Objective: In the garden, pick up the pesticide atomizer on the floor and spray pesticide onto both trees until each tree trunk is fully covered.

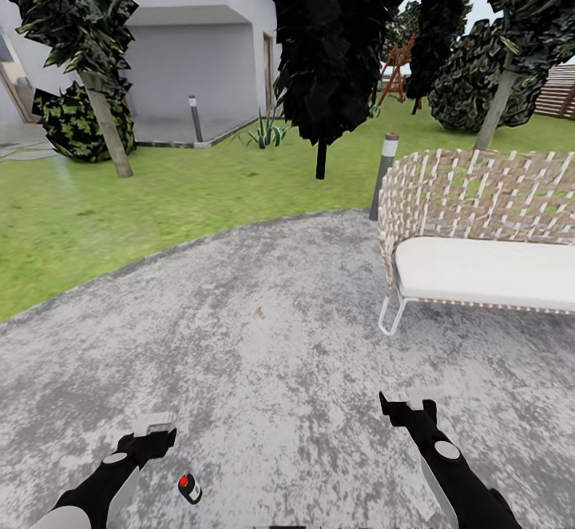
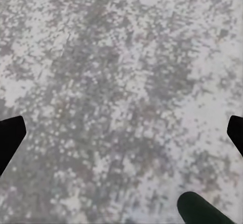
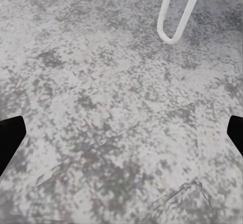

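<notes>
The left hand (image 1: 153, 425) hangs released over the floor (image 1: 263, 369), fingers spread, grasping nothing. Just to its right and nearer the robot, the pesticide atomizer (image 1: 189, 488) lies on the paving. Well apart rightward, the right hand (image 1: 409, 401) hovers, likewise released, near a woven bench (image 1: 479, 225).

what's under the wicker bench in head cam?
Under the wicker bench: grey concrete floor and its white loop leg. The white seat cushion hides the ground further back, and the bench runs past the frame edge.
</notes>
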Controlling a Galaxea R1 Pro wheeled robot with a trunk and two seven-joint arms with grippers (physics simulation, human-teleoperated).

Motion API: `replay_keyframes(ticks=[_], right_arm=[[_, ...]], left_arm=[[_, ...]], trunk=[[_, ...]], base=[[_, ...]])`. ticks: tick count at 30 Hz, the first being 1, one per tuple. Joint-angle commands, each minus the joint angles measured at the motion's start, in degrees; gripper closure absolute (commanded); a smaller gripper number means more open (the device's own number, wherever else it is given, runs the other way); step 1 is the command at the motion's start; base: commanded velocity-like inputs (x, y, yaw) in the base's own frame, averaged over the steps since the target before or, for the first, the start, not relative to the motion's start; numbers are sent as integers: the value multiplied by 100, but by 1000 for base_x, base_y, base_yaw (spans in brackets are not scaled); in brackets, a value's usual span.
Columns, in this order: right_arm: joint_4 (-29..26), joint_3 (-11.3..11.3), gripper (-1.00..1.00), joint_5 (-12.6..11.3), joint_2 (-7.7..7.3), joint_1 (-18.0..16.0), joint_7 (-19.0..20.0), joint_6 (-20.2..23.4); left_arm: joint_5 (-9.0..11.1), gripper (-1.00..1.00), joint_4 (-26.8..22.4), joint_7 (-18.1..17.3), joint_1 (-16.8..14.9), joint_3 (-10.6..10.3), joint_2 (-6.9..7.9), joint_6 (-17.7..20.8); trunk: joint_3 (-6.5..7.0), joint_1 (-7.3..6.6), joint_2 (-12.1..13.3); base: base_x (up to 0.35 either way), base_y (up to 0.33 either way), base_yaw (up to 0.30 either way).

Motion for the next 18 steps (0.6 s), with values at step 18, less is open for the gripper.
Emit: replay_keyframes(ticks=[18], right_arm=[[-6, -3, -100, -4, 0, -2, 2, -18]], left_arm=[[21, -100, -9, -5, 1, 19, -20, -12]], trunk=[[-15, -1, -2]], base=[[-104, 0, -62]])
